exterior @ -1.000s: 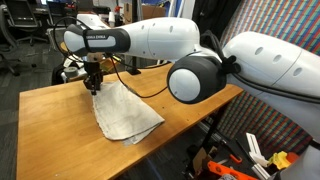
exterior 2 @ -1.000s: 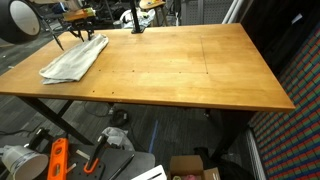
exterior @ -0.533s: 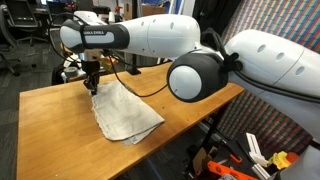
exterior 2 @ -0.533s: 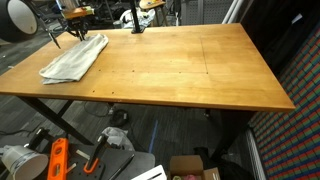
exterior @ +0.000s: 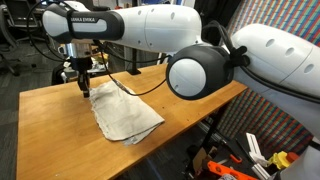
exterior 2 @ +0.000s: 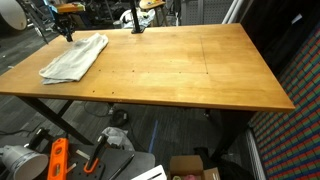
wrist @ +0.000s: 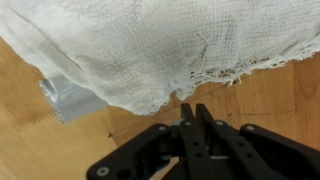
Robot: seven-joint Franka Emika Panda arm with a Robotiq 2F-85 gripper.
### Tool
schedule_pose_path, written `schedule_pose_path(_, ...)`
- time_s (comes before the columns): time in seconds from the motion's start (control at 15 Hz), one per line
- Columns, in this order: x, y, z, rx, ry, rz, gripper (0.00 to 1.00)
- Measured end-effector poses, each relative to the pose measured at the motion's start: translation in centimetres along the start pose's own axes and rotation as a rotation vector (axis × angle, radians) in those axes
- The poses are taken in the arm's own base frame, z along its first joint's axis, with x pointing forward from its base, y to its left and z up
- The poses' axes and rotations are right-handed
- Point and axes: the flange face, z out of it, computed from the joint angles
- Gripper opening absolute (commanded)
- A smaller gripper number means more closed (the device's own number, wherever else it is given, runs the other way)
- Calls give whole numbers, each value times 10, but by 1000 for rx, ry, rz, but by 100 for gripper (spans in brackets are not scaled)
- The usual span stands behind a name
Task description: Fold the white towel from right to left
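The white towel (exterior: 122, 112) lies folded on the wooden table (exterior: 60, 130), also seen in an exterior view (exterior 2: 74, 56) near the far left corner. In the wrist view its frayed edge (wrist: 150, 50) fills the upper picture. My gripper (exterior: 82, 86) hangs just above the table beside the towel's far edge; in an exterior view it sits past the towel's end (exterior 2: 67, 33). In the wrist view the fingers (wrist: 196, 112) are slightly apart and hold nothing, a little clear of the towel's edge.
The table (exterior 2: 190, 70) stretches wide and bare to the right of the towel. Chairs, cables and lab gear stand behind the table. Orange tools and boxes lie in front.
My gripper has moved up and away from the towel's edge, toward the table's far corner. The towel has stayed folded in place.
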Motion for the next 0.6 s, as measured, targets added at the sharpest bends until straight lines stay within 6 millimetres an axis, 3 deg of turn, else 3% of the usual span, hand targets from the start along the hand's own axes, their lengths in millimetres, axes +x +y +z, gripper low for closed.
schedule_pose_path(0.07, 3, -2, -2, -1, 11, -10, 13)
schedule_pose_path(0.13, 6, -3, -3, -3, 27, -14, 38)
schedule_pose_path(0.27, 10, -4, -5, -6, 53, -17, 42)
schedule_pose_path(0.6, 10, 2, -9, -50, 71, 9, 81)
